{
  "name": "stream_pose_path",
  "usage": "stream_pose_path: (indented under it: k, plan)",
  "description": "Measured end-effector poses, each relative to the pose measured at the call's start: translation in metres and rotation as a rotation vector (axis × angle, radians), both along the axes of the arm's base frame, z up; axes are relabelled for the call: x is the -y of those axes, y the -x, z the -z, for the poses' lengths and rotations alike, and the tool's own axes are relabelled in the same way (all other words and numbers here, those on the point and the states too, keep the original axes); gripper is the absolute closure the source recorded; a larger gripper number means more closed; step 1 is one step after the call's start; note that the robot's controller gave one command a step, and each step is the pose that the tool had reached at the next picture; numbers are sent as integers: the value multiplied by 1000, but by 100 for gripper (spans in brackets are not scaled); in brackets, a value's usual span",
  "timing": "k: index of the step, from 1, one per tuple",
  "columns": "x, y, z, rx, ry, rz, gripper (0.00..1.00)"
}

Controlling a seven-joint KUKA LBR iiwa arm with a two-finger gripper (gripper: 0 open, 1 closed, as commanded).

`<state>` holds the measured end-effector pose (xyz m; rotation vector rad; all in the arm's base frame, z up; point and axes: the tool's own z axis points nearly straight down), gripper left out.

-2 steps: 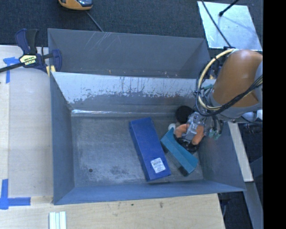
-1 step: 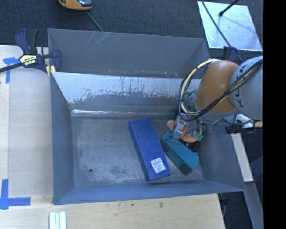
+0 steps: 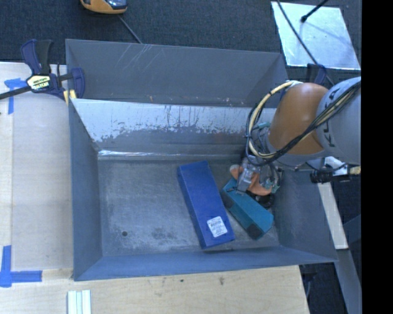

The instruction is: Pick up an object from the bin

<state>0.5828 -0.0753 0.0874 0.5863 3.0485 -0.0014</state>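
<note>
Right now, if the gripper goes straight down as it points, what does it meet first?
Probably the upper end of the teal block at the right of the bin, perhaps the small orange thing beside it; the gripper hangs over both; depth is unclear. The long blue box lies off its line.

A long blue box bearing a white label lies flat and slanted, well apart from a yellow-black device.
</note>
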Motion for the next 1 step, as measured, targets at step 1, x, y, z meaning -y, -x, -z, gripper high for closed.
stream_pose_path:
  k: [1]
  plan:
    - [-1, 6, -3, -7, -1, 0, 100]
